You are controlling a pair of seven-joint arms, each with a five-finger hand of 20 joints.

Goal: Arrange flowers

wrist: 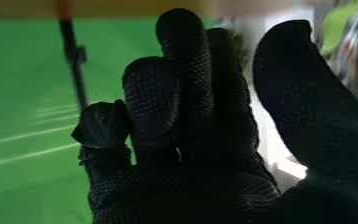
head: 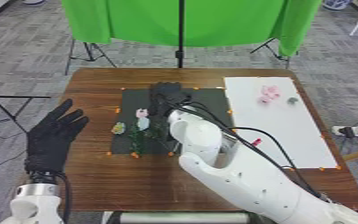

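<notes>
In the head view my right hand (head: 167, 95) is over the upper middle of the dark mat (head: 213, 95). The right wrist view shows this hand (wrist: 189, 130) with its fingers mostly straight and its thumb apart from them, holding nothing visible. On the mat lie a pale pink and white flower (head: 143, 115), a yellowish flower (head: 118, 128) and green stems (head: 137, 141), left of the right forearm. Pink flowers (head: 270, 93) lie on the white sheet, beside a small green piece (head: 293, 100). My left hand (head: 51, 142) stays left of the mat, open with fingers spread.
The white sheet (head: 286, 135) covers the right part of the brown table (head: 95, 187). Orange markers line the mat and sheet. Behind the table hangs a green cloth (head: 140, 22) on a stand.
</notes>
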